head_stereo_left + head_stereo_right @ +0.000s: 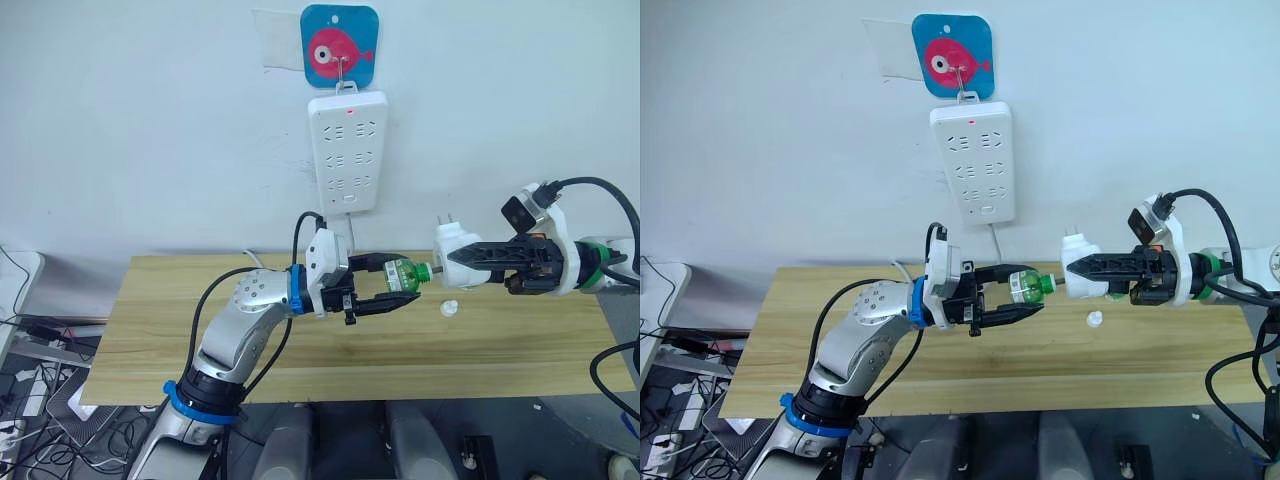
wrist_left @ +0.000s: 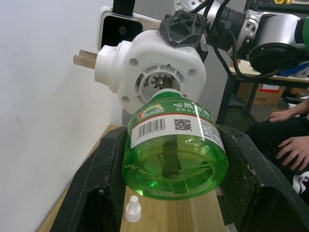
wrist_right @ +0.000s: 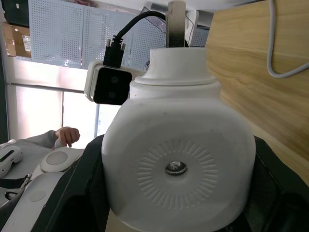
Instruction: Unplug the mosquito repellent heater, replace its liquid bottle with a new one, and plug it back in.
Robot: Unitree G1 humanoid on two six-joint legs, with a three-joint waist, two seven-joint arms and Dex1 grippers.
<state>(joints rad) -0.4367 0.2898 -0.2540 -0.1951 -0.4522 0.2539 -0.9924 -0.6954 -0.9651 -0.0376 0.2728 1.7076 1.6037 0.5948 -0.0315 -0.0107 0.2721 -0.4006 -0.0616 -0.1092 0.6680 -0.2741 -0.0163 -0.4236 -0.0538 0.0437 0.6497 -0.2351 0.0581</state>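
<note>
Bottle swap step: left gripper [image 1: 400,290] clamps green liquid bottle [image 1: 401,276], right gripper [image 1: 455,255] clamps heater [image 1: 455,242]; next, align neck into socket, twist.

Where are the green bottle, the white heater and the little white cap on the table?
green bottle [image 1: 401,275], left eye view, on its labelled body.
white heater [image 1: 453,243], left eye view, on its rounded housing.
little white cap [image 1: 450,309], left eye view, on its top.

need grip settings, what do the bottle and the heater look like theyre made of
Liquid bottle: clear green plastic by the look, glossy, the wick showing through it, printed label on the shoulder.
Mosquito repellent heater: white moulded plastic, smooth and slightly shiny, with fine ribs around its vent; its prongs look metal.
</note>
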